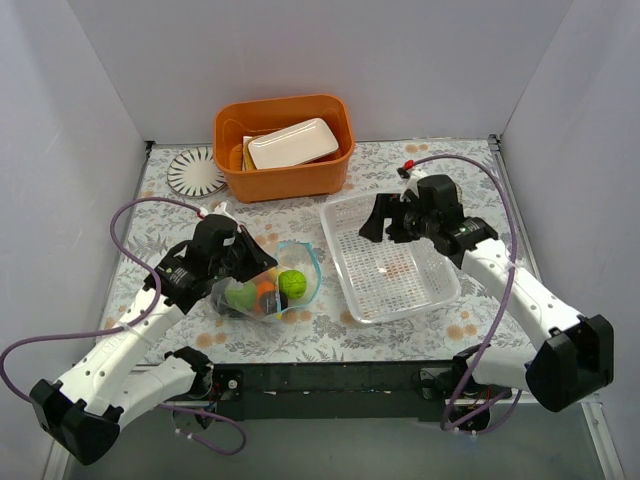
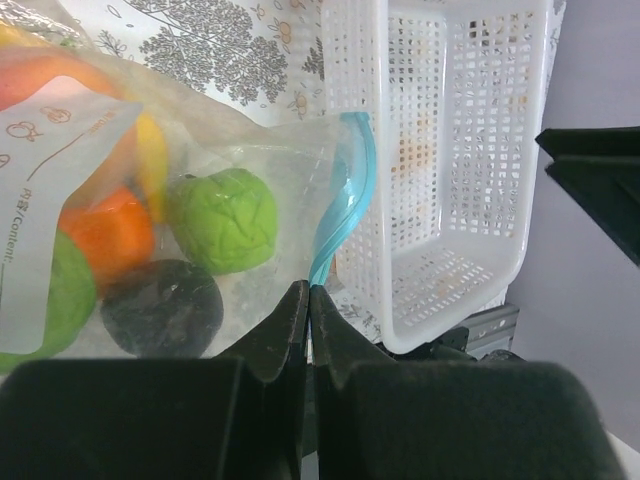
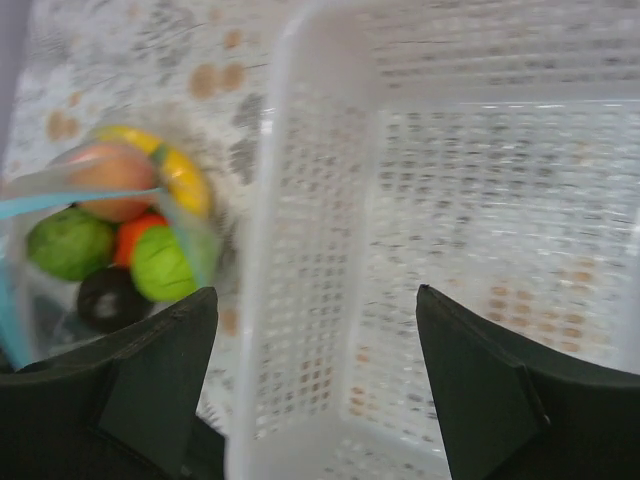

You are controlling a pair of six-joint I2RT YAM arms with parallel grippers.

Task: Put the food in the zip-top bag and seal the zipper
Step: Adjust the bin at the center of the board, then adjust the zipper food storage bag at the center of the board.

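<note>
The main risk is at the mouth of the clear, crinkly zip-top bag (image 1: 268,287). Its thin teal-blue zipper strip (image 2: 350,190) bows open in a loop instead of lying flat, and one round green toy lime (image 2: 222,218) sits close behind it. If the strip is pressed shut as it stands, the two sides may not line up, or the lime may get caught between them and leave a gap.

A second risk is the hold. The left fingers (image 2: 282,330) are pressed tight together on a thin fold of film at the near end of the zipper. A pull from there could slip off the plastic. It could also tip the bag so that fruit rolls out onto the flower-patterned counter (image 1: 330,340).

The bag lies left of centre on the counter, with its mouth facing right towards the white perforated plastic basket (image 1: 400,270). The toy food (image 1: 265,293) is bunched inside it. The limes, an orange ball (image 2: 105,230), a dark plum (image 2: 160,305), a yellow banana (image 3: 185,178) and a peach-coloured piece can be made out through the film. The basket shows no fruit; the orange specks in it look like the counter's print seen through the holes.

The right fingers (image 3: 160,385) stand wide apart and hold nothing. They hang over the far left part of the basket, well apart from the bag and to its right. Filling looks finished, so they would next have to cross to the zipper's free end.
</note>
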